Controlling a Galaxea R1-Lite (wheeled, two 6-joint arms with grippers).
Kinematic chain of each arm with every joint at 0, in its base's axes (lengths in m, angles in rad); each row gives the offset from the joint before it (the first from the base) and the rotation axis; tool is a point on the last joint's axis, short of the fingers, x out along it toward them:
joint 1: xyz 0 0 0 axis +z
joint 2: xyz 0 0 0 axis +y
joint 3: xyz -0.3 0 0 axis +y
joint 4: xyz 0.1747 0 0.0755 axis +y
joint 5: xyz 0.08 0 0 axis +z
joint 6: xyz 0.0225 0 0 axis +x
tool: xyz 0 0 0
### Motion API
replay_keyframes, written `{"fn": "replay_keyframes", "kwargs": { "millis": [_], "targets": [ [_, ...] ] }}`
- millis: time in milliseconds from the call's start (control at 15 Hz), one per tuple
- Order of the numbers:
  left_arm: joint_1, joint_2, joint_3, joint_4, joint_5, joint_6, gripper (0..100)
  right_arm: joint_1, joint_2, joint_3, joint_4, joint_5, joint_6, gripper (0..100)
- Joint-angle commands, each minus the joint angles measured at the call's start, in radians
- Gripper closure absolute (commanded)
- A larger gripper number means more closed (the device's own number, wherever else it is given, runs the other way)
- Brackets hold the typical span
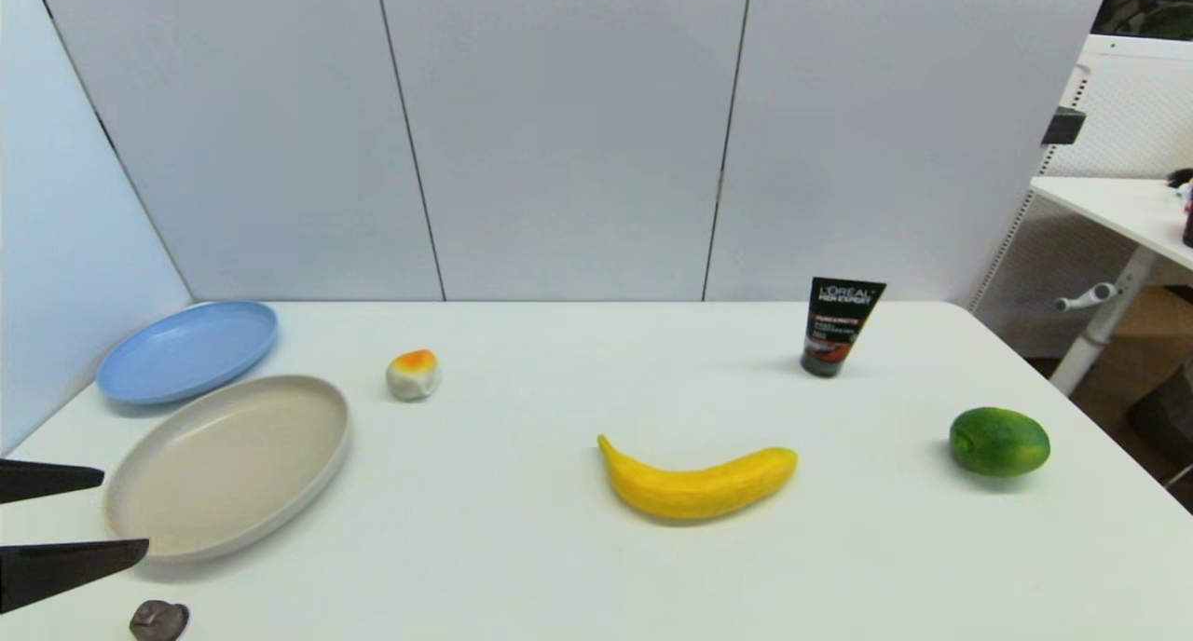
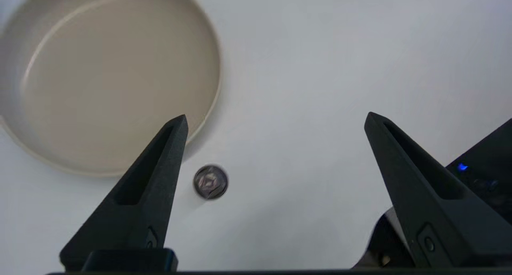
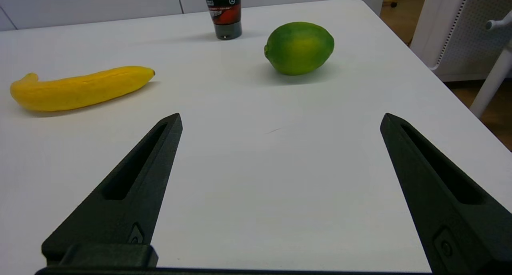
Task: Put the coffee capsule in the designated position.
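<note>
White table [image 1: 559,548]: coffee capsule [image 2: 210,182] upright, axis vertical, beside beige plate [image 2: 120,11].

Pale panel walls [image 1: 559,129], white table [image 1: 578,566]

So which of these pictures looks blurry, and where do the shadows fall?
Left wrist view: the coffee capsule is slightly smeared beside the beige plate. Right wrist view: sharp, soft shadows under the lime and banana. Head view: faint shadows only.

bright, even overhead light; soft shadows under the banana [image 1: 697,483] and lime [image 1: 999,442]; left wrist view slightly blurred
</note>
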Motion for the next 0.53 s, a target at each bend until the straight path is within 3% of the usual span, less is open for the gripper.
{"fn": "replay_keyframes", "kwargs": {
  "millis": [67,200,333,400,533],
  "targets": [
    [-0.336,-0.258,0.076,-0.363,0.328,-0.54,0,0.0,0.001,0.0,0.0,0.0,0.001,0],
    [-0.425,-0.356,0.253,-0.615,0.48,-0.613,0,0.0,0.001,0.0,0.0,0.0,0.001,0],
    [-0.438,-0.467,0.497,-0.889,0.592,-0.613,0,0.0,0.001,0.0,0.0,0.0,0.001,0],
    [-0.442,-0.521,0.594,-0.987,0.623,-0.613,0,0.0,0.001,0.0,0.0,0.0,0.001,0],
    [-0.439,-0.649,0.749,-1.059,0.675,-0.615,0,0.0,0.001,0.0,0.0,0.0,0.001,0]
  ]
}}
